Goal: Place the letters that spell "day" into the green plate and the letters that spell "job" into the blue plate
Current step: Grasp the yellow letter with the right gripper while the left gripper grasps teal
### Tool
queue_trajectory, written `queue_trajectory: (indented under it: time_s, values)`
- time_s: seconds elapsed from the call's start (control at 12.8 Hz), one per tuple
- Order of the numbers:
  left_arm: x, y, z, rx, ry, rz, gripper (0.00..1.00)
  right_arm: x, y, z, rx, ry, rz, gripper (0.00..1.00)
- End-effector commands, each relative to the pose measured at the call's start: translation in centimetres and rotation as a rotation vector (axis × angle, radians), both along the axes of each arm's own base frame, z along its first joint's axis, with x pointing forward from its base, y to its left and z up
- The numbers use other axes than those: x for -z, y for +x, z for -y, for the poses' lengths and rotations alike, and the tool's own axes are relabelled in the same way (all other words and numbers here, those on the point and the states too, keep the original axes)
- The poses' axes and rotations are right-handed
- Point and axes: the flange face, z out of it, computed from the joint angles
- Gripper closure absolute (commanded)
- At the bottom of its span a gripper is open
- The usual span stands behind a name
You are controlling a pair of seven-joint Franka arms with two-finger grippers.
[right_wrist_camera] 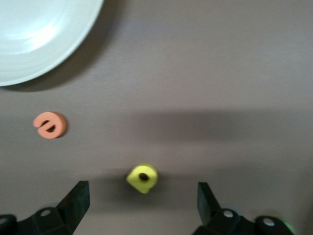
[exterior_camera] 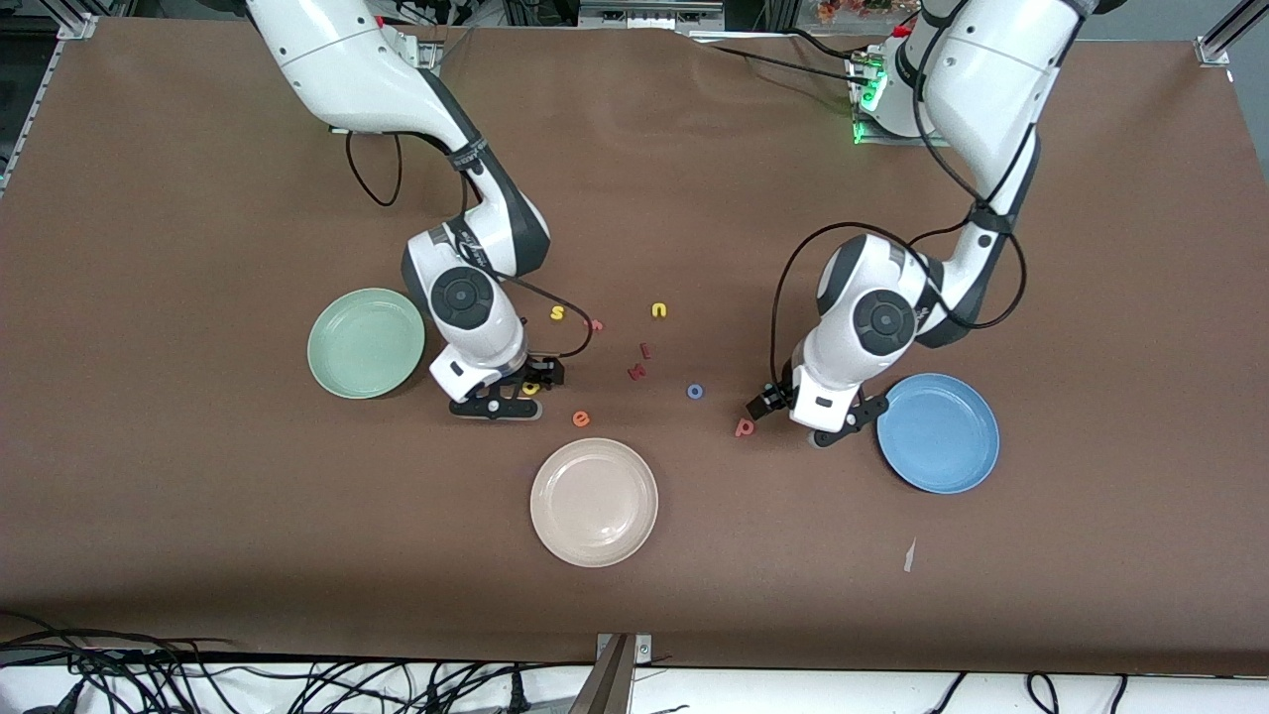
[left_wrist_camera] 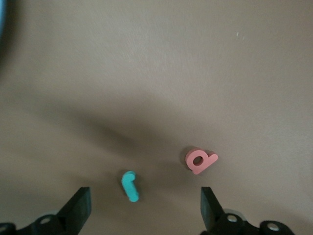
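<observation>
- Right gripper (right_wrist_camera: 139,208), fingers spread wide and empty, low over the yellow "a" (right_wrist_camera: 142,177), just beside the green plate (exterior_camera: 366,342).
- Left gripper (left_wrist_camera: 145,210), also wide and holding nothing, low over the teal "j" (left_wrist_camera: 130,186), with the pinkish-red "b" (left_wrist_camera: 200,160) just beside it; blue plate (exterior_camera: 938,432) near.
- Blue "o" (exterior_camera: 695,391) on the table between the two grippers.
- Orange "e" (right_wrist_camera: 50,125) near the "a"; cream-white plate (exterior_camera: 594,502) nearer the front camera.
</observation>
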Motion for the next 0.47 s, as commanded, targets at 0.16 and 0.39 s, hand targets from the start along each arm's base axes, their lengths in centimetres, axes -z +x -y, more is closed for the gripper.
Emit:
queue_trajectory:
  time_s: [0.16, 0.39]
  values:
    - [2.9, -0.6, 0.3, -0.009, 0.057, -0.011, 0.17, 1.9, -0.1, -0.9, 0.018, 0.012, 0.000, 0.25]
    - [3.9, -1.2, 1.2, -0.014, 0.109, -0.005, 0.29, 2.6, -0.4, -1.0, 0.016, 0.008, -0.009, 0.38]
